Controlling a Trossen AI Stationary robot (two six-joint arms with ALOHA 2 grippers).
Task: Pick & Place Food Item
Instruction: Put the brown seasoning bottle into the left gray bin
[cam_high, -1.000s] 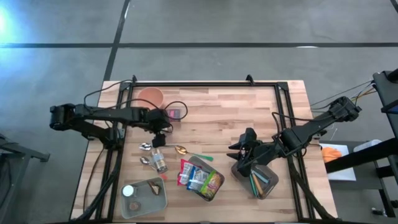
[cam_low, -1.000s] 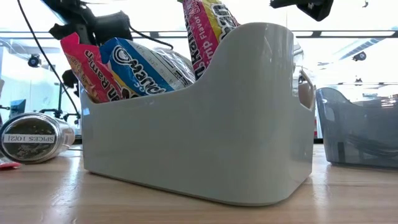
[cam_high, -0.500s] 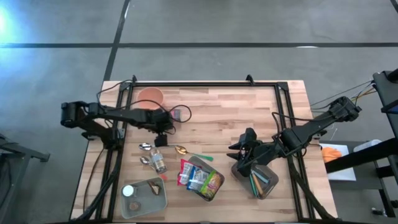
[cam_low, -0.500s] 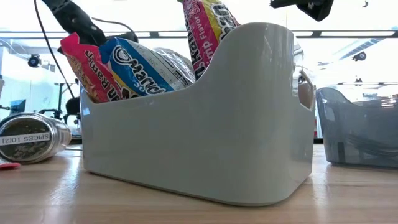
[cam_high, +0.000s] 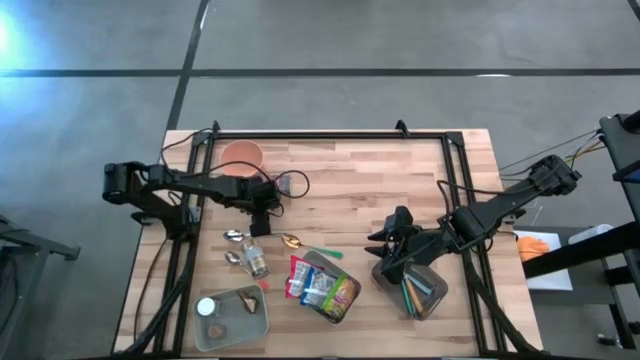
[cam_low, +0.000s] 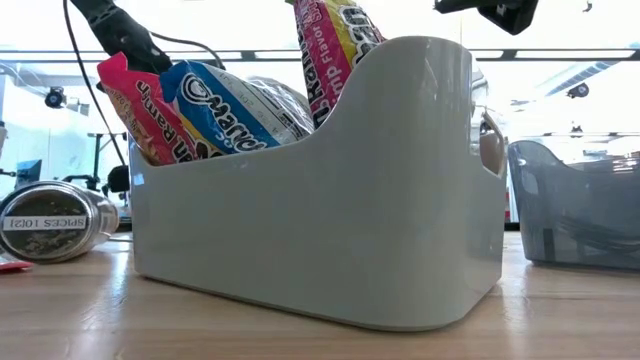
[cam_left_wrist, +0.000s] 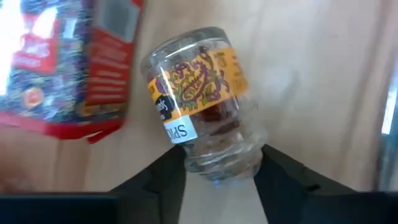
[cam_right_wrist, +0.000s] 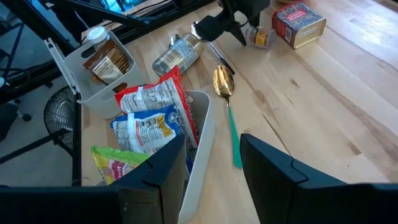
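Observation:
A small glass spice jar (cam_left_wrist: 199, 106) with a yellow label lies on its side on the wooden table, next to a red tin (cam_left_wrist: 68, 68). My left gripper (cam_left_wrist: 221, 167) is down over it and closing on it; it also shows in the high view (cam_high: 262, 214) and in the right wrist view (cam_right_wrist: 229, 23). A white bin (cam_high: 325, 290) holds several snack packets (cam_right_wrist: 149, 124). My right gripper (cam_right_wrist: 214, 168) hangs open and empty above the dark grey utensil bin (cam_high: 415, 287) on the table's right side. My left gripper has the jar's clear neck end (cam_left_wrist: 217, 160) between its two fingers, one on each side. The fingers come steeply from above and lie across the jar. The jar rests on its side on the table.
A second spice jar (cam_high: 257, 260) and three spoons lie near the left gripper, one gold with a green handle (cam_right_wrist: 225, 87). An orange bowl (cam_high: 242, 155) stands at the far left. A grey tray (cam_high: 232, 316) with a jar sits at the near left.
My left gripper has come down toward the table onto the small jar, tipping more steeply downward, and is closing on it. The right arm has not moved.

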